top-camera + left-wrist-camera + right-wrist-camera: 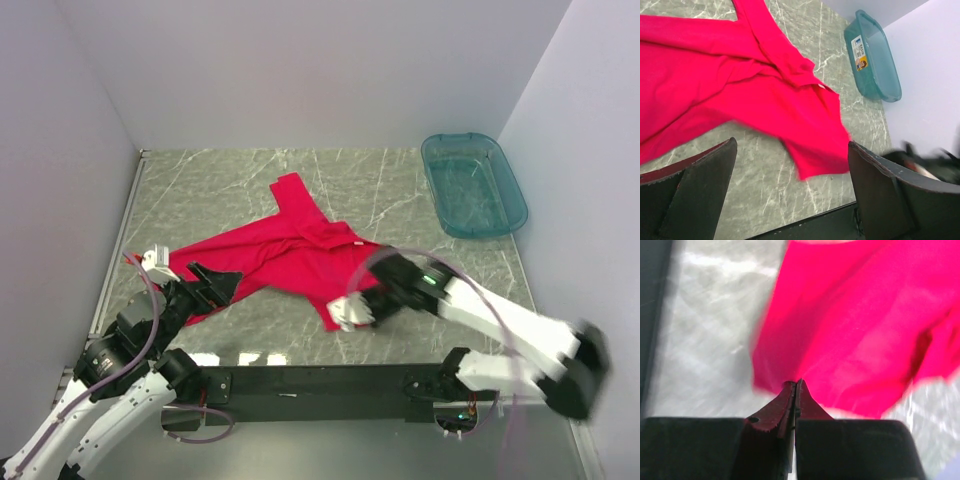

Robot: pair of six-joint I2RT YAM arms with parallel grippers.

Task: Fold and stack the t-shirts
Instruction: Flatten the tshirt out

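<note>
Overhead view: red t-shirt (pixel 290 262) lies crumpled on the middle of the table (pixel 400 190), with a teal bin (pixel 472 185) at the far right. The left fingers (pixel 215 283) sit at its left edge and the right fingers (pixel 345 312) at its near corner.

Left wrist view: the left fingers are spread wide and hold nothing, with the red t-shirt (pixel 740 90) beyond them.

Right wrist view: the right fingers (pixel 796 390) are pressed together, pinching the red t-shirt (pixel 865 330) at its edge.

Red t-shirt (pixel 740 85) lies rumpled on the marble table (pixel 765 190), teal bin (pixel 875 65) beyond; left end effector (pixel 792 145) spread wide.
</note>
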